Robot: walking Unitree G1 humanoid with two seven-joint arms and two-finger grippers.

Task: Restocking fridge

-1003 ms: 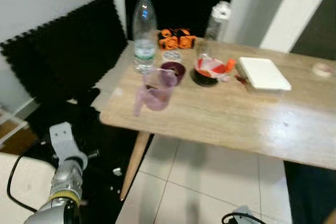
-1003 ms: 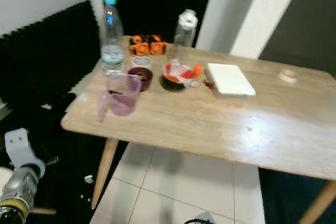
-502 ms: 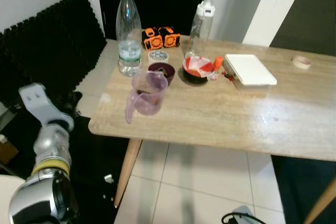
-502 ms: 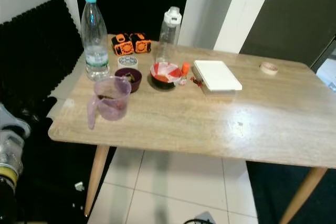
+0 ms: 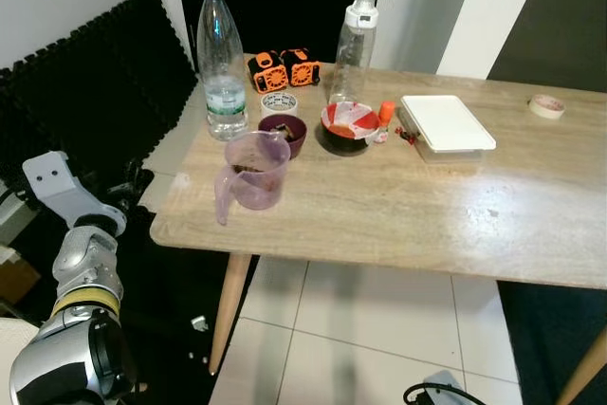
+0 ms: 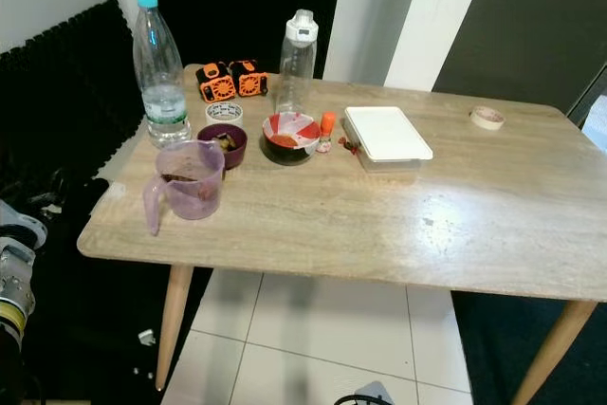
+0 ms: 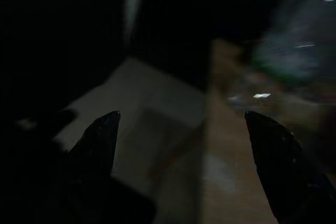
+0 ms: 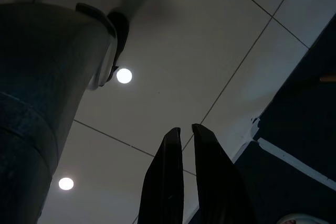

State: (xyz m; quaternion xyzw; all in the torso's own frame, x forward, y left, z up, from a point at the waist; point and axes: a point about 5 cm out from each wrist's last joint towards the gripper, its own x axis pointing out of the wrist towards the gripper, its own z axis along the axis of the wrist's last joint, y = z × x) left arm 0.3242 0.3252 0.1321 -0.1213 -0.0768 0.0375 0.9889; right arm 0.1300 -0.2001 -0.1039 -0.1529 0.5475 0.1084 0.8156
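The left pincer stood spread wide, holding nothing, near the surface edge (blurred view); the right pincer hung nearly pressed together, empty.

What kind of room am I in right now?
Likely a home dining or kitchen corner: a wooden table on white floor tiles, with water bottles, bowls and a lidded food container.

The left arm is silver with a yellow band, its tool black-fingered.
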